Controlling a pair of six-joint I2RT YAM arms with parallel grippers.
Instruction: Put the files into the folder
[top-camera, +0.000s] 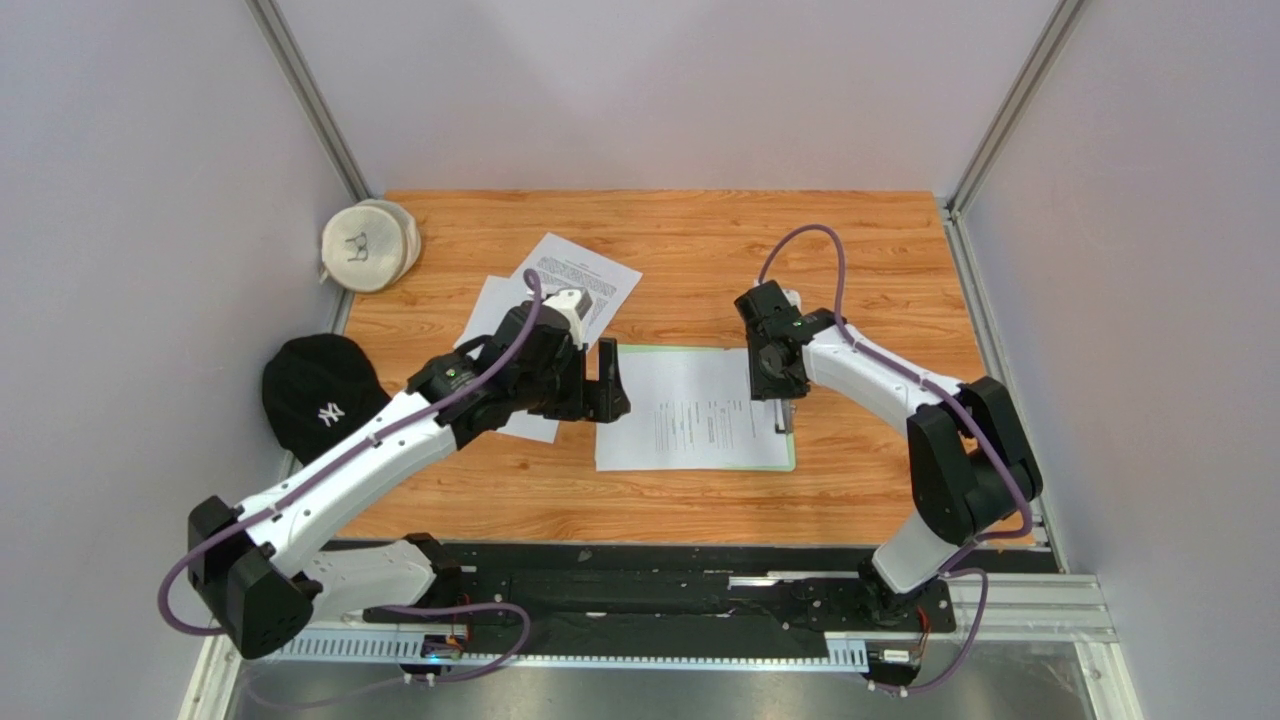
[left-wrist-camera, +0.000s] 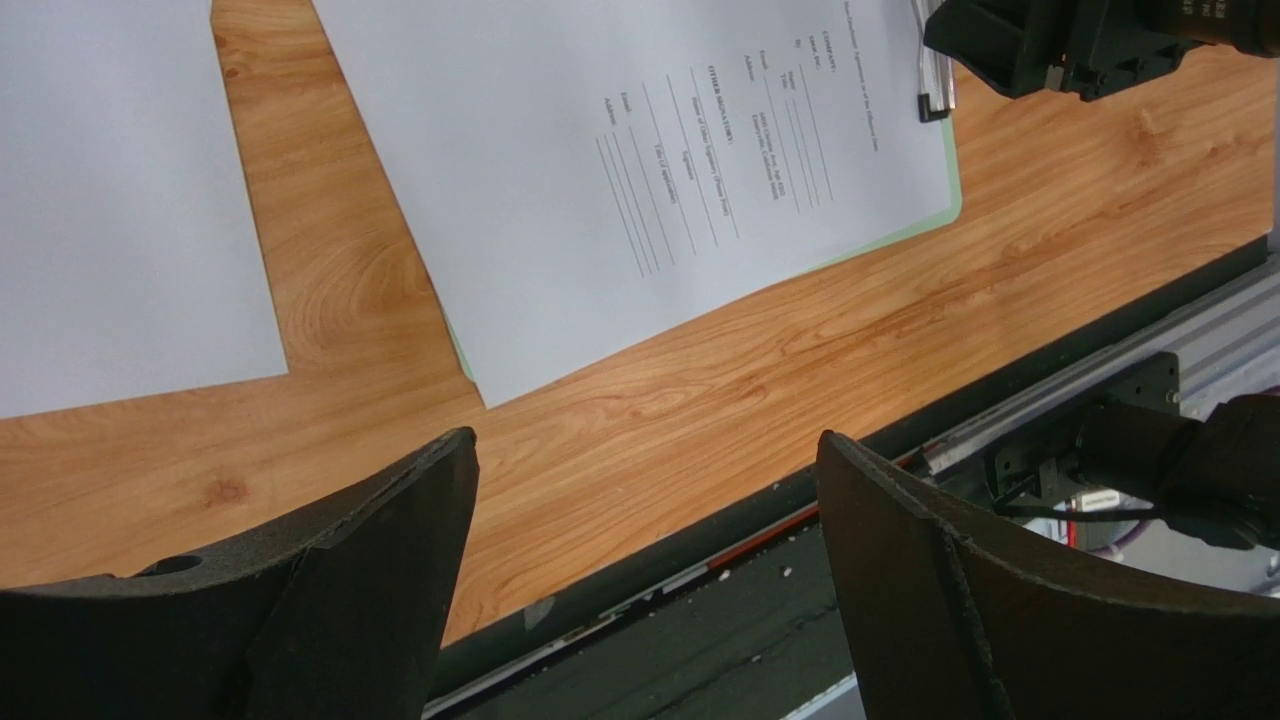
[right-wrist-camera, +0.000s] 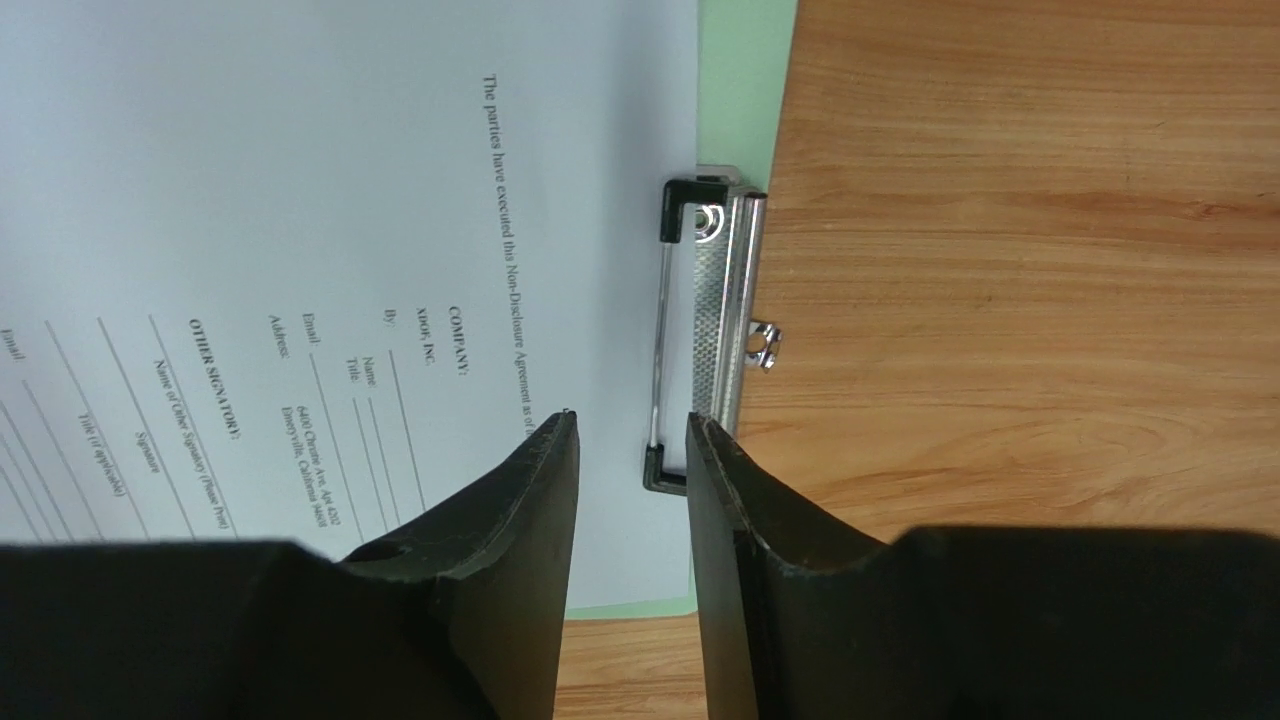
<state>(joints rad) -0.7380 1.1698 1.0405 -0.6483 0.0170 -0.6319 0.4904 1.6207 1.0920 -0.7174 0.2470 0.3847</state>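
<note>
On the desk (top-camera: 842, 255) I see the pale green folder (right-wrist-camera: 747, 75) lying near-centre, one of the files (top-camera: 684, 413) flat on it (it reads "The parties have executed this Non-Disclosure Agreement", "COMPANY: XDOF, INC.", "OTHER SIGNATORY"). More sheets (top-camera: 579, 278) lie far left. A black cap (top-camera: 316, 393) at the left carries an NY logo. My right fingers (right-wrist-camera: 496, 555) hover narrowly parted over the metal clip (right-wrist-camera: 706, 330); my left fingers (left-wrist-camera: 376, 570) are spread wide, empty.

Black cap (top-camera: 320, 393), round white object (top-camera: 368, 245)

"OTHER SIGNATORY" on sheet (right-wrist-camera: 301, 180), "NY" on cap (top-camera: 305, 384)
</note>
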